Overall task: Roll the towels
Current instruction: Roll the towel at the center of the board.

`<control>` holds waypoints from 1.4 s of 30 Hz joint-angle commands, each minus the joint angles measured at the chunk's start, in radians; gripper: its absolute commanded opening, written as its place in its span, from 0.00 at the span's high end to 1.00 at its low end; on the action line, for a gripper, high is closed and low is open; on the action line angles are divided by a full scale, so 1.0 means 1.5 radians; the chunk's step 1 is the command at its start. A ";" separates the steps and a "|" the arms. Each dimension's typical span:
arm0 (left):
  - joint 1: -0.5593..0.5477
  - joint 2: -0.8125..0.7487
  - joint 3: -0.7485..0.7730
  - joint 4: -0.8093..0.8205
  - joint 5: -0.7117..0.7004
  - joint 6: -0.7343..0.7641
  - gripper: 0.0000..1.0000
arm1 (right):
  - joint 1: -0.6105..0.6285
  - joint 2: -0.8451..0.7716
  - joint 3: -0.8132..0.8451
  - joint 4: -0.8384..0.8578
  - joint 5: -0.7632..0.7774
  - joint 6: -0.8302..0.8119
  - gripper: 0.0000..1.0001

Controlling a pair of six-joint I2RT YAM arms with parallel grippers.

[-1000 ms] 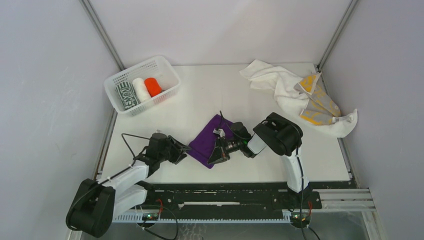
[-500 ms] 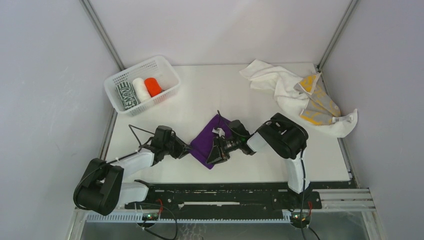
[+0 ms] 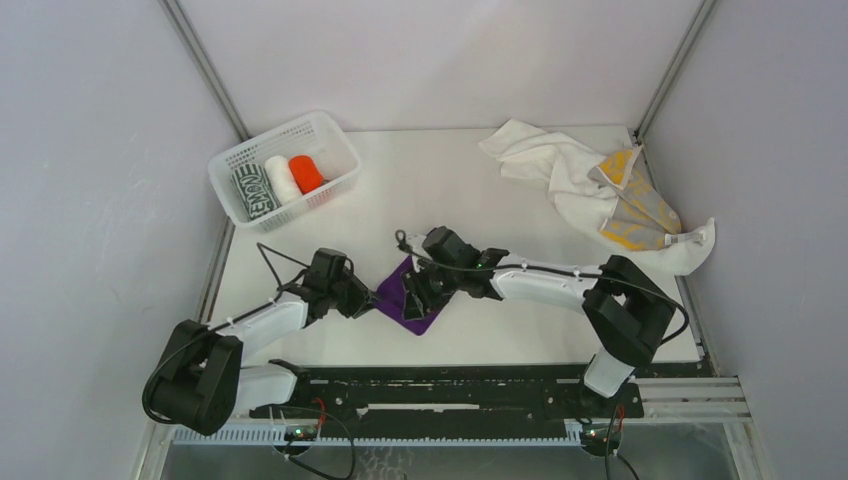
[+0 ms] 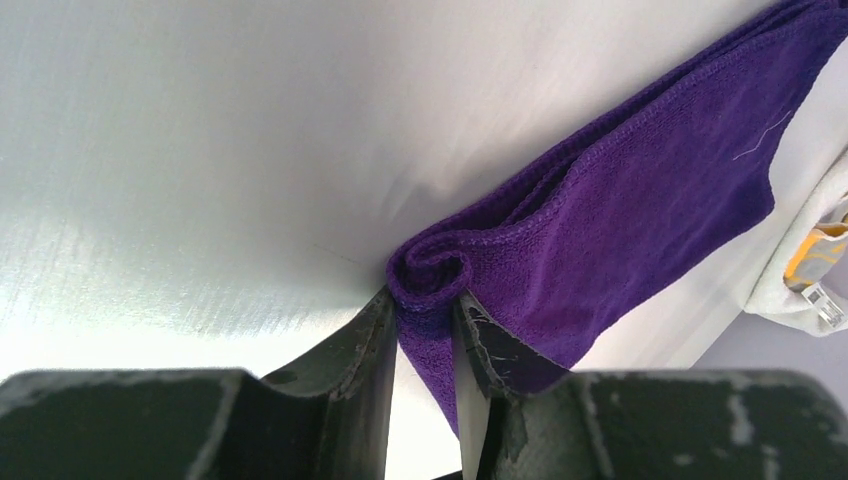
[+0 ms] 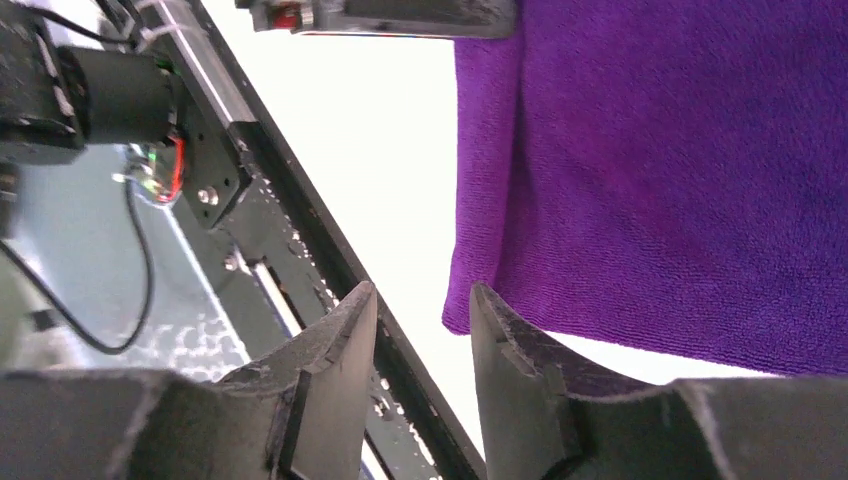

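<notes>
White table (image 3: 455, 190), pale grey walls (image 3: 450, 60)

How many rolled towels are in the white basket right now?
3: green-and-white patterned roll on the left, white roll in the middle, orange-red roll on the right. The basket wall might hide others.

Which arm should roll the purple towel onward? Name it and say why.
Left. The left pincer pinches the curled corner of the purple towel. The right pincer stands open beside the towel's edge, gripping nothing.
</notes>
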 commanded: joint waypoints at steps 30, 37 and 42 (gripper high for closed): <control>-0.014 0.042 0.018 -0.106 -0.053 0.050 0.68 | 0.185 0.061 0.085 -0.120 0.402 -0.220 0.65; -0.016 0.045 0.023 -0.110 -0.052 0.051 0.68 | 0.215 0.099 0.117 -0.151 0.437 -0.241 0.63; -0.016 0.049 0.024 -0.112 -0.051 0.052 0.68 | 0.237 0.132 0.123 -0.174 0.457 -0.246 0.63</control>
